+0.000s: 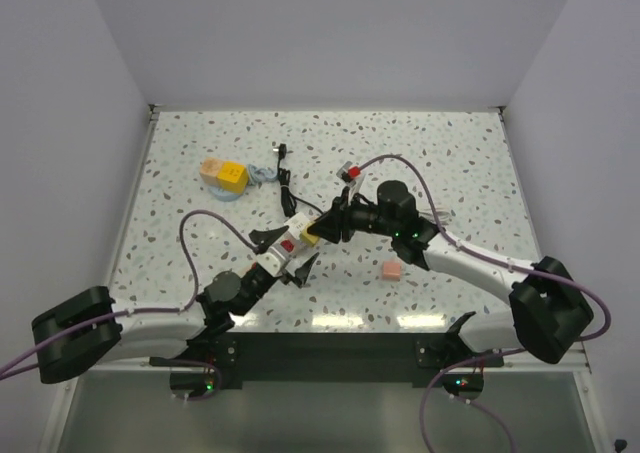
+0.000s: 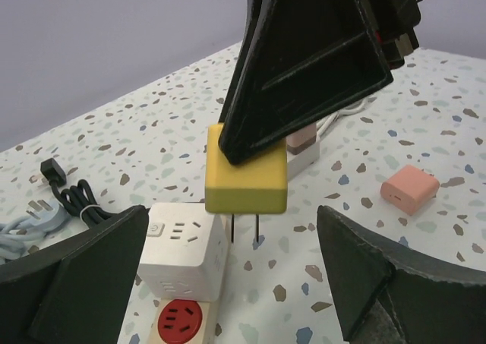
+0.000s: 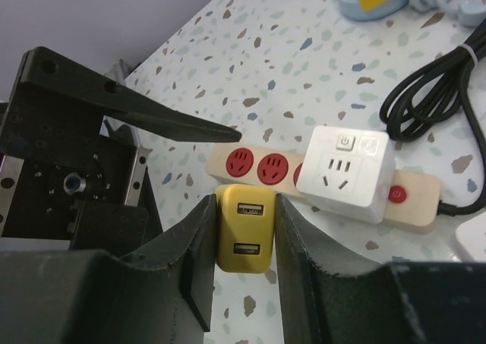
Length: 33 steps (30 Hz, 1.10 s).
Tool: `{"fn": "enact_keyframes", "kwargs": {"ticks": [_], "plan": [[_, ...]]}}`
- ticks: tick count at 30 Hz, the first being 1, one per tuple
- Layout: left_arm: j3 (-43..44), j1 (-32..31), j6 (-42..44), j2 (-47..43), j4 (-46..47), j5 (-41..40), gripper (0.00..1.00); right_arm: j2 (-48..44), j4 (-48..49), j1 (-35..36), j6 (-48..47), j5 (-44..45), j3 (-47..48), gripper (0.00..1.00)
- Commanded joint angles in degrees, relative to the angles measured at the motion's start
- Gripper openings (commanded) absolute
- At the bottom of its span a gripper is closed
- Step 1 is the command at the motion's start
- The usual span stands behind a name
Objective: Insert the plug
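My right gripper (image 1: 322, 228) is shut on a yellow USB charger plug (image 3: 244, 226), which also shows in the top view (image 1: 311, 235). In the left wrist view the plug (image 2: 247, 169) hangs with its two prongs pointing down, above bare table just right of a white cube adapter (image 2: 182, 249). The cube sits on a beige power strip with red sockets (image 3: 262, 165). My left gripper (image 2: 231, 276) is open, its fingers (image 2: 76, 283) spread wide on either side of the strip (image 1: 288, 245) without touching it.
A pink block (image 1: 391, 272) lies right of the strip. A black cable (image 1: 285, 178) coils behind it, and shows in the right wrist view (image 3: 433, 93). An orange-yellow object on a blue disc (image 1: 223, 176) sits far left. A white-and-red camera mount sits on my right wrist.
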Motion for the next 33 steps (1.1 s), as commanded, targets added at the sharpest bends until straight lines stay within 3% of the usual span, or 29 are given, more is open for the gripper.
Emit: {"fn": "enact_keyframes", "kwargs": {"ticks": [1,6,9,10,13,17,22,33], "plan": [[-3.1,0.1,-1.6,-6.5,1.3,-2.9,0.98,-2.5,-3.7,0.0,-4.4,3.9,4.9,0.0],[-5.2,0.1,-7.4,-18.1,-11.1,-11.4,0.98,-2.2,-9.0,2.7,-7.6,9.1,8.3,0.0],[-5.8,0.3,-15.8,-25.7,-20.0,-19.9,0.98,-1.5,-11.5,4.9,-9.7,12.7,10.1,0.0],[-5.4,0.3,-18.5,-28.9,-27.4,-25.5,0.99,-1.4,-11.8,5.8,-10.3,13.4,10.4,0.0],[-3.0,1.1,-28.0,-32.2,-40.6,-32.1,1.0,-0.4,-13.2,7.4,-11.0,16.6,11.7,0.0],[0.0,1.8,-40.2,-30.4,-50.6,-35.0,1.0,1.2,-14.1,10.5,-10.9,22.2,13.0,0.0],[2.0,2.2,-47.8,-24.7,-54.4,-38.2,1.0,6.8,-14.6,15.3,-9.5,29.6,14.6,0.0],[1.4,9.6,-47.9,-7.4,-41.6,-28.5,1.0,10.4,-17.3,17.0,-9.0,40.1,12.9,0.0]]}}
